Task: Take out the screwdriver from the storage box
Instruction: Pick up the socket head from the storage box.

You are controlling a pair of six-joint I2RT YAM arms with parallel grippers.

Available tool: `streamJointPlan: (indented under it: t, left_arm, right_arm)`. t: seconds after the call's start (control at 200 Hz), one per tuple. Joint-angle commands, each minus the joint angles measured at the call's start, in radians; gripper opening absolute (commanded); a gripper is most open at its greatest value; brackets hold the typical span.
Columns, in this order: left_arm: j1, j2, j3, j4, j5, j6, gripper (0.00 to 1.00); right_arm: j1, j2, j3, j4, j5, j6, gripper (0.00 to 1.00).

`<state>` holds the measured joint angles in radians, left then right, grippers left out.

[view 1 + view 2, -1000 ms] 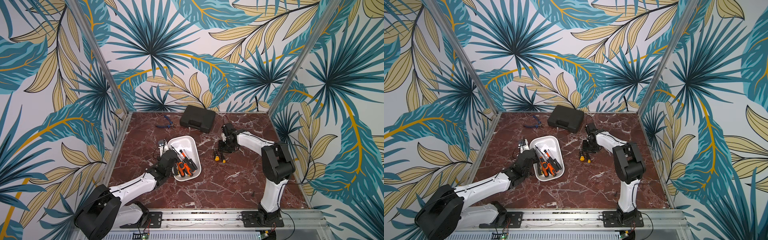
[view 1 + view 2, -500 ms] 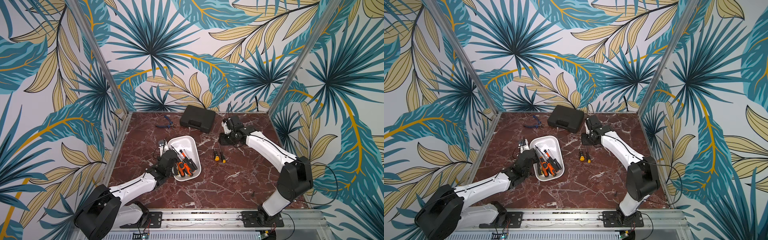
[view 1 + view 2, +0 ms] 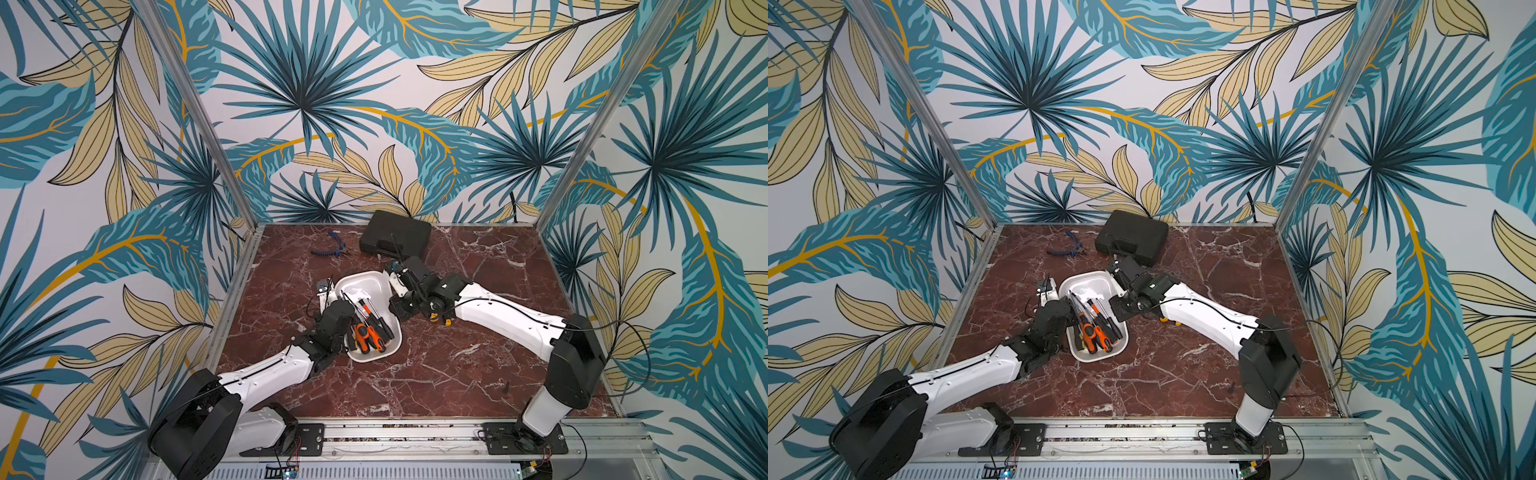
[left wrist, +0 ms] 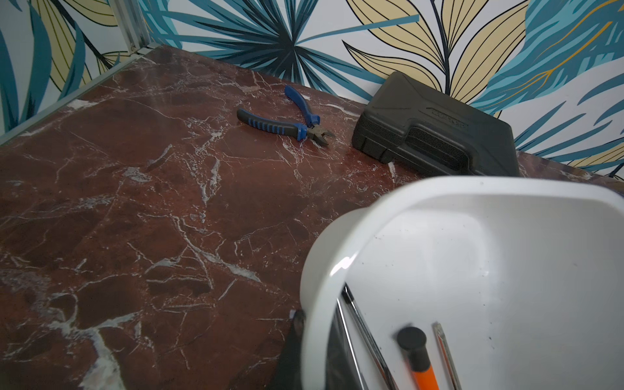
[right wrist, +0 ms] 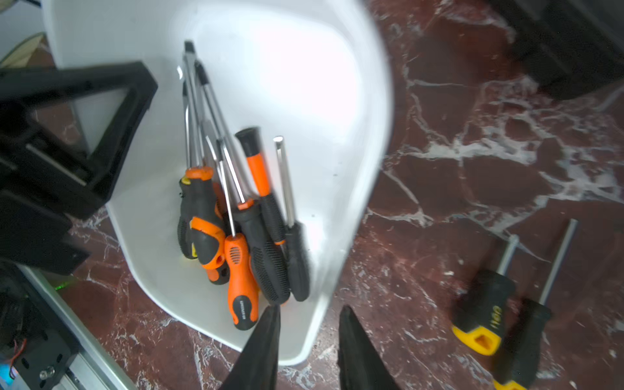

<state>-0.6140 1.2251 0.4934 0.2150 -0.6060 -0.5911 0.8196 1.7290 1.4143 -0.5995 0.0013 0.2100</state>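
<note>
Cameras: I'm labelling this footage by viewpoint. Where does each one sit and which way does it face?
Top views: high over the front rail, looking down and back at the table; left arm and right arm show whole.
Left wrist: low by the box rim, facing pliers and case at the back wall; one dark finger shows.
Right wrist: over the box, looking down at its screwdrivers; two parted fingertips and the left arm show.
Shared: all see the box and screwdrivers.
</note>
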Motion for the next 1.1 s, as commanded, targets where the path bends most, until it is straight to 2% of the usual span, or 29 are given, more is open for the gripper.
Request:
streamJointPlan:
  t: [0.0,0.336,0.646,1.097]
  left_arm:
    - [-0.001,-0.006,0.034,0.087,-0.021,0.000,0.00]
    - [-0.001,0.008,0.036,0.092,-0.014,-0.003,0.00]
    - [-0.002,0.013,0.036,0.098,-0.011,-0.003,0.00]
    - [-0.001,0.016,0.033,0.099,-0.011,-0.004,0.00]
  right_arm:
    - [0.051,0.043,0.030,0.015,0.042,-0.021,0.30]
    - [0.085,0.160,0.102,0.026,0.132,0.011,0.23]
    - [0.085,0.245,0.141,0.056,0.202,0.039,0.20]
    - [0.084,0.313,0.138,0.078,0.235,0.050,0.20]
